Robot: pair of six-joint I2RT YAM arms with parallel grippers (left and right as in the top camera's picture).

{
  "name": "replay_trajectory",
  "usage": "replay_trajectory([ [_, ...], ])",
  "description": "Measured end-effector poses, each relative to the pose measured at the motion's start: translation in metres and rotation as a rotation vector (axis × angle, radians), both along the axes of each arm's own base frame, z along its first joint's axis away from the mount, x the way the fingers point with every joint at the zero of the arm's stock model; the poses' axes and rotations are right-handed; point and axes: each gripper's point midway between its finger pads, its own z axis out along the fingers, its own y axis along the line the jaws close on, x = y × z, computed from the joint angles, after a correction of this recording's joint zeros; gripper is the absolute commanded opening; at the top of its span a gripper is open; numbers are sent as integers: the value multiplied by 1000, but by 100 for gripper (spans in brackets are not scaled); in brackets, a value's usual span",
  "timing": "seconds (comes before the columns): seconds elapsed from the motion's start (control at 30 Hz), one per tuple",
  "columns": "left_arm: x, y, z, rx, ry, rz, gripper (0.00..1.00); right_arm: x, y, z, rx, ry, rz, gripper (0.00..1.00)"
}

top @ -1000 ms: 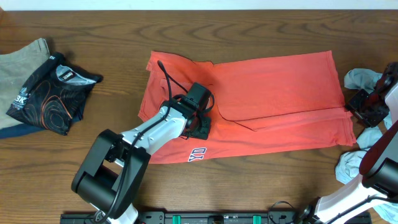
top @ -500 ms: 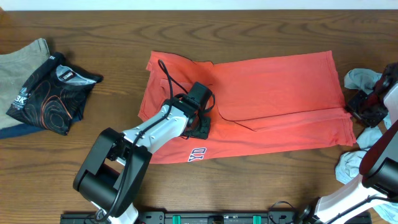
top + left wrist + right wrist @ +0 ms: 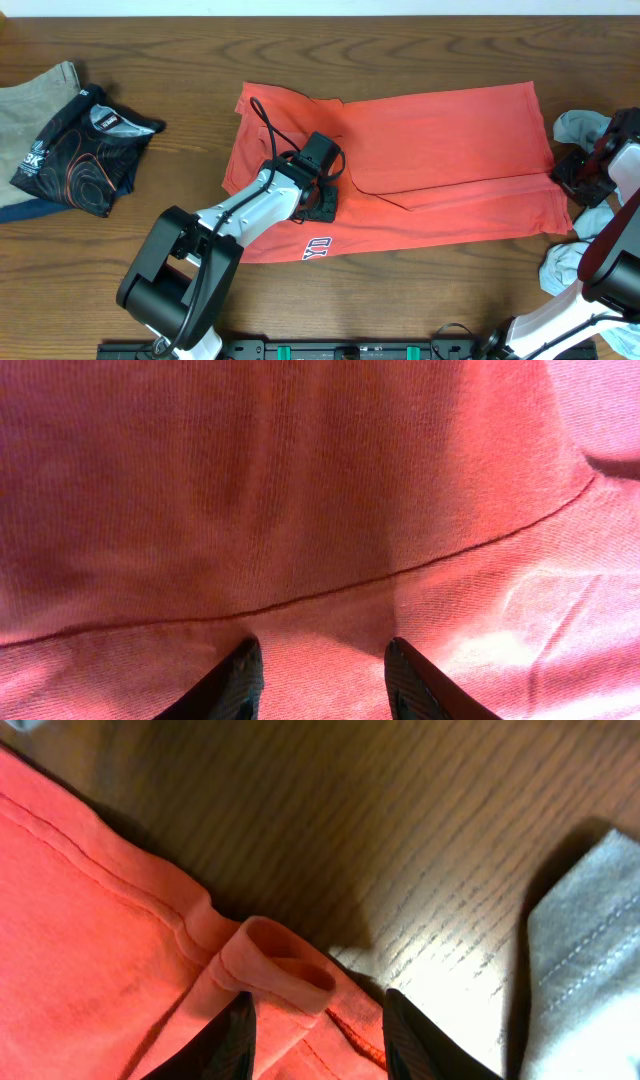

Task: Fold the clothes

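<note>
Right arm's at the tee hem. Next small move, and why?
Probably close the right jaws on the raised hem loop of the coral-red tee. In the right wrist view they stand apart on either side of that loop at the tee's edge, bare table beyond, so nothing is pinched yet. A grip there seems needed before any fold.

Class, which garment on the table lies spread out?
The coral-red tee in the middle; the black patterned one at left is folded, the grey-blue ones at right lie bunched.

Table (image 3: 400,50): coral tee (image 3: 450,140), grey-blue tees (image 3: 580,126), black garment (image 3: 85,150).
</note>
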Motion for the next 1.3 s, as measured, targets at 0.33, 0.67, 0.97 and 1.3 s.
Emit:
replay_trajectory([
  [0.33,0,0,0,0,1,2,43,5,-3,-2,-16,-28,3,31],
  [0.67,0,0,0,0,1,2,43,8,-3,-4,-22,-42,15,1],
  [0.97,0,0,0,0,1,3,43,26,0,1,7,-132,34,1],
  [1.3,0,0,0,0,0,2,43,63,6,16,56,-316,68,1],
])
